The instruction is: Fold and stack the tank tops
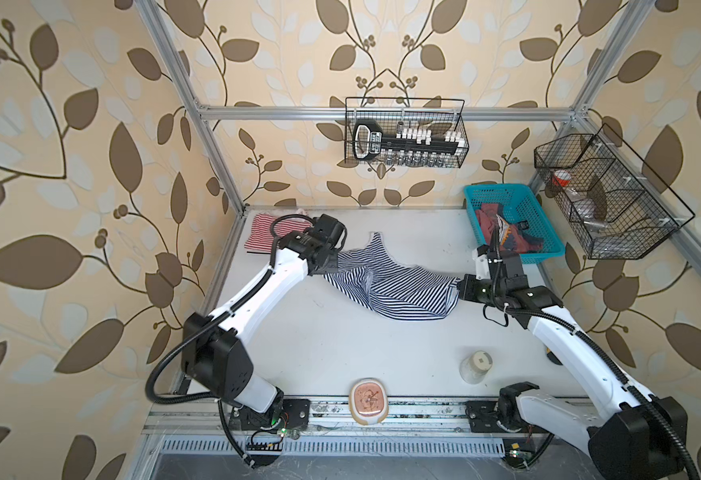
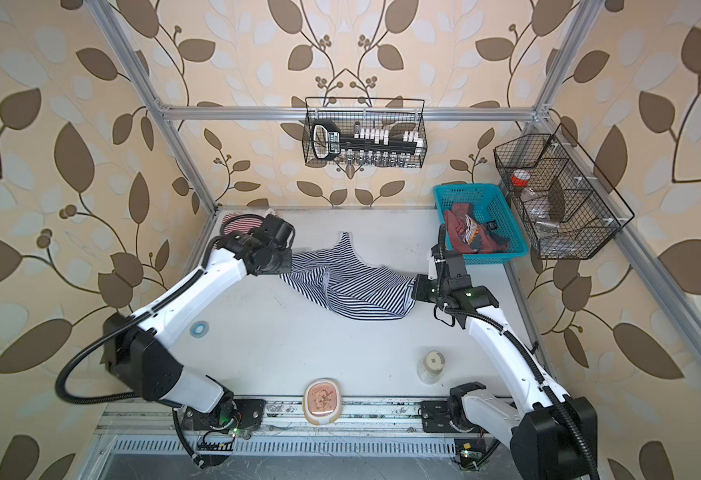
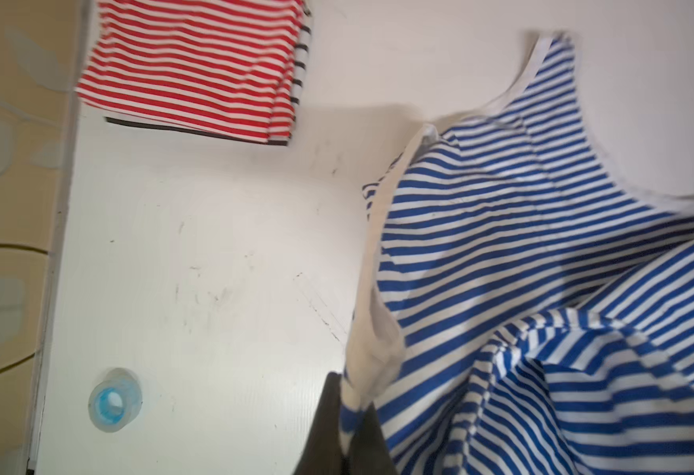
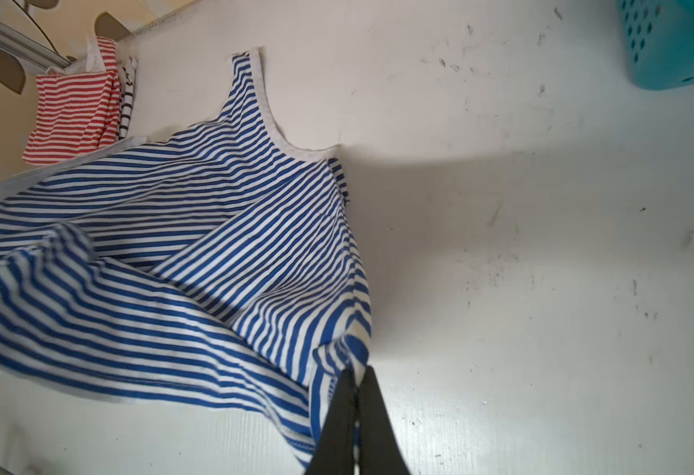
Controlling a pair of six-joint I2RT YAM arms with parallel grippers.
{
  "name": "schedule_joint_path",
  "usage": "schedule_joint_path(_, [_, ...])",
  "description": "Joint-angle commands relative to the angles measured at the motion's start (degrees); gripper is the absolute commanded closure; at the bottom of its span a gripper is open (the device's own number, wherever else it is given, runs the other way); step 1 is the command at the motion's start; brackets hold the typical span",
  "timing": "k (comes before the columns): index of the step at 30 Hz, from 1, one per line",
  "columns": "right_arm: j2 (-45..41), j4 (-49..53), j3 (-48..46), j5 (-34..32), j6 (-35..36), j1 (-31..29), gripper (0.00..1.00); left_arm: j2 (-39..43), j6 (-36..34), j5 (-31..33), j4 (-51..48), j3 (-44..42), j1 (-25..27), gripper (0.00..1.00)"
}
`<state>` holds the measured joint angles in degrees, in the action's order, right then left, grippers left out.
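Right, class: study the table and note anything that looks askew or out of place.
The navy-striped tank top is rumpled and twisted mid-table, pinched at opposite ends by the left gripper and right gripper, jaws shut. Under the folded red-striped top at the far left corner, a dark-striped layer pokes out unevenly.

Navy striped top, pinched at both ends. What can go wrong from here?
1. The left gripper and right gripper each pinch only a thin bit of edge of the navy striped top; it may slip out under tension.
2. The cloth sags in a twisted bunch between them, so it may land creased rather than flat.
3. The folded red striped top lies close by the left gripper; a sweep there could knock it askew.
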<state>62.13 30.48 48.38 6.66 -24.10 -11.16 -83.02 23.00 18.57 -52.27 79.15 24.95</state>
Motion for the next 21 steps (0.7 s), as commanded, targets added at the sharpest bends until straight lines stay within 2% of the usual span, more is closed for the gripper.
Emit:
schedule_joint_path(1, [-0.98,0.77,-0.58,0.70,1.53,0.88,1.00,4.74,3.48,2.88,-2.47,-4.73,-1.12,1.00])
schedule_joint_path(5, [-0.96,0.81,-0.36,0.96,1.80,1.40,1.00,7.29,5.27,2.51,-3.59,-9.71,-1.27,0.98])
schedule_joint_path(8, [-1.21,0.82,-0.54,1.42,1.82,1.45,1.00,7.79,6.23,0.74,-3.43,-13.83,-1.27,0.88])
schedule_joint_path(10, [-1.33,0.88,-0.74,1.78,1.82,1.44,1.00,7.62,6.84,-1.91,-2.86,-16.84,-1.25,0.63])
schedule_joint_path(12, [-1.38,0.92,-0.92,2.16,1.86,1.44,1.00,7.52,7.09,-5.33,-2.25,-19.03,-1.22,0.48])
schedule_joint_path(13, [-1.27,0.92,-1.01,2.46,1.86,1.46,1.00,7.63,7.29,-7.15,-1.93,-19.73,-1.22,0.44])
schedule_joint_path(17, [-0.63,-0.05,-1.85,4.05,1.51,1.32,1.00,9.90,7.83,-12.69,-0.08,-18.80,-0.92,0.42])
schedule_joint_path(21, [0.35,-1.31,-2.72,5.03,1.16,0.80,1.00,8.87,8.84,-20.45,6.95,-15.75,1.04,0.48])
